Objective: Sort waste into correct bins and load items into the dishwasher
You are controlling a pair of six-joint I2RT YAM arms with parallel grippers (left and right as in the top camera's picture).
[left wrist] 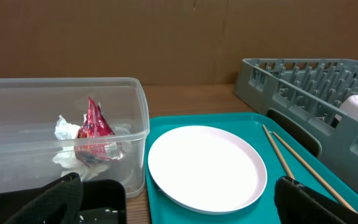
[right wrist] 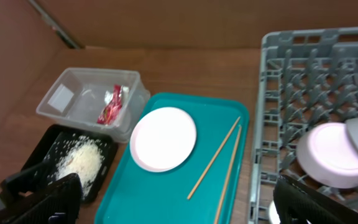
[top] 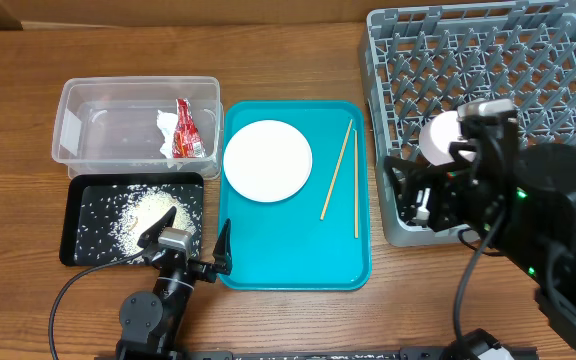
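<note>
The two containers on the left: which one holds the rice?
The shallow black tray; the clear tub behind it holds a crumpled red wrapper.

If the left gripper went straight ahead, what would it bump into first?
Can't say for sure. The teal tray is straight ahead of the open left gripper, with the white plate on it. How much clearance the gripper has is unclear, so it might meet the tray's rim or the plate first, or pass over both to whatever is behind.

Overhead looks straight down, teal tray (top: 293,250) dead centre. Left wrist sits low at the tray's near-left corner, facing across it; right wrist's higher, off its right. All catch the plate (top: 267,160).
</note>
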